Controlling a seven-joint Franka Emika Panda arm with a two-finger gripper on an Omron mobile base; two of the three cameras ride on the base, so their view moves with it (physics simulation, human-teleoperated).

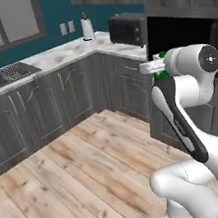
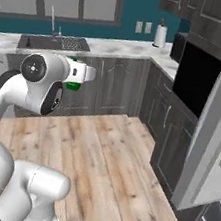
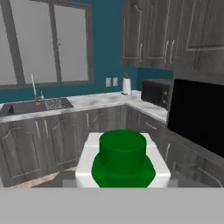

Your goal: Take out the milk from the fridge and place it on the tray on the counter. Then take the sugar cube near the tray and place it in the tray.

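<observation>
The milk [image 3: 122, 159] fills the lower middle of the hand view: a green cap over a white carton top, seen from just above. My gripper [image 1: 158, 66] is shut on the milk, holding it in mid-air above the wooden floor, well short of the counter [image 1: 65, 52]. Bits of its green [image 2: 73, 86] peek out around the white hand in both base views. A tall white panel at the right looks like the fridge [image 2: 213, 129]. The tray and the sugar cube are out of view.
A black microwave [image 1: 127, 29] and a paper towel roll [image 1: 87, 28] stand on the corner counter. A sink with tap [image 1: 4, 76] lies at the left. A large black panel [image 2: 196, 78] sits in the cabinets at the right. Open wood floor [image 1: 82, 176] spreads below.
</observation>
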